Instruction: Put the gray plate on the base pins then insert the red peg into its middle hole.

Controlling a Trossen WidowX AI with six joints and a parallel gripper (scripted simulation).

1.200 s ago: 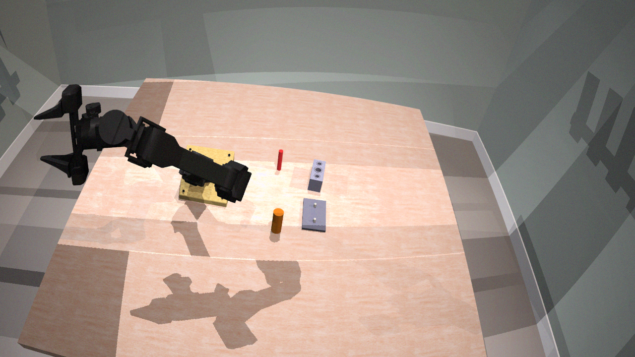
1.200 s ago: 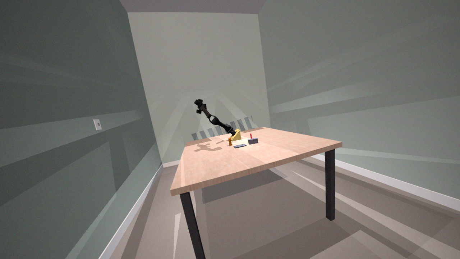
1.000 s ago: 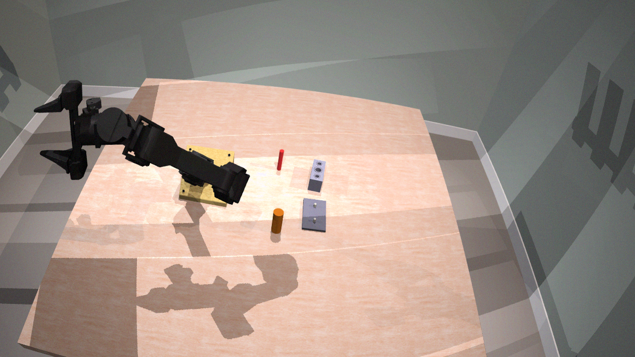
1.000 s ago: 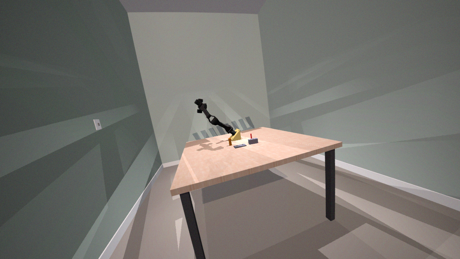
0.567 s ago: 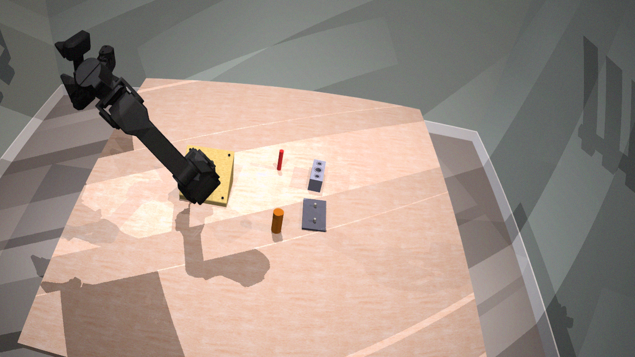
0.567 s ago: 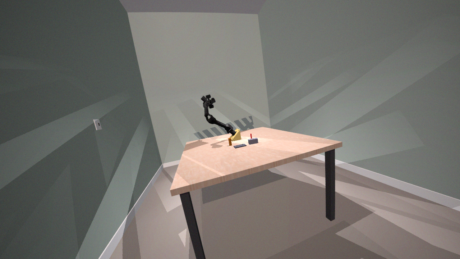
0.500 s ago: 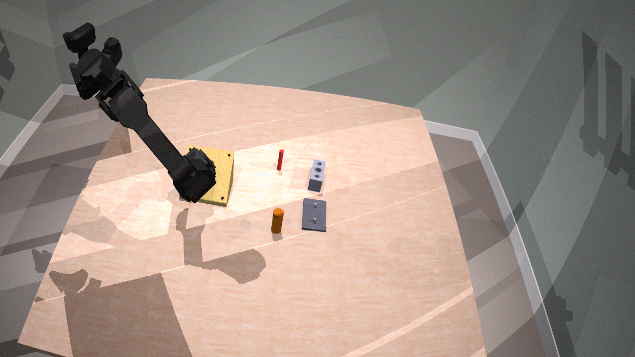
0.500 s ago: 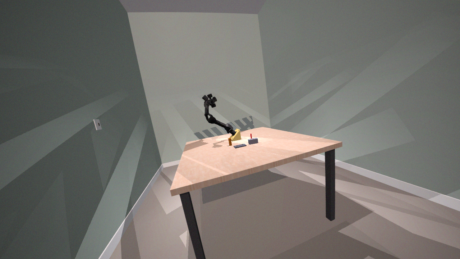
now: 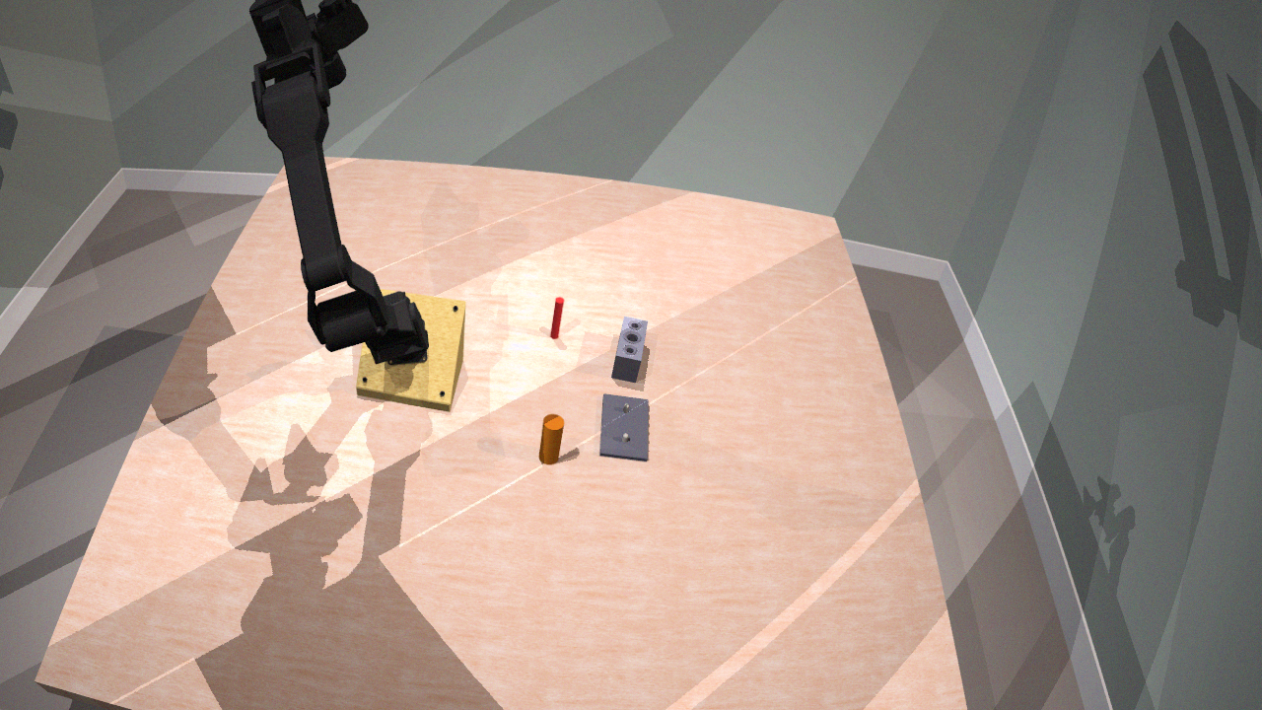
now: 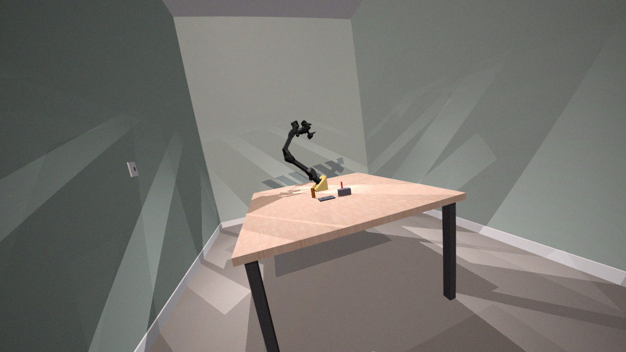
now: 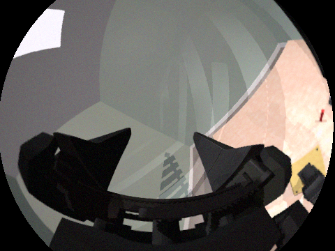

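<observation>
Gray plate (image 9: 630,348), lying flat right of centre, should be approached from above; the gripper (image 11: 160,141) is spread wide, empty, raised at upper left.

Black arm (image 9: 309,194); red peg (image 9: 556,317); orange cylinder (image 9: 551,439); gray plate (image 9: 631,348) and base (image 9: 624,427); yellow mount (image 9: 437,353); pale wood-grain table (image 9: 617,547).

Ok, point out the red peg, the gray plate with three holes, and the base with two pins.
red peg (image 9: 556,317), top view, mid-shaft.
gray plate (image 9: 631,335), top view, holed upper face.
base (image 9: 624,439), top view, flat top by the pins.
</observation>
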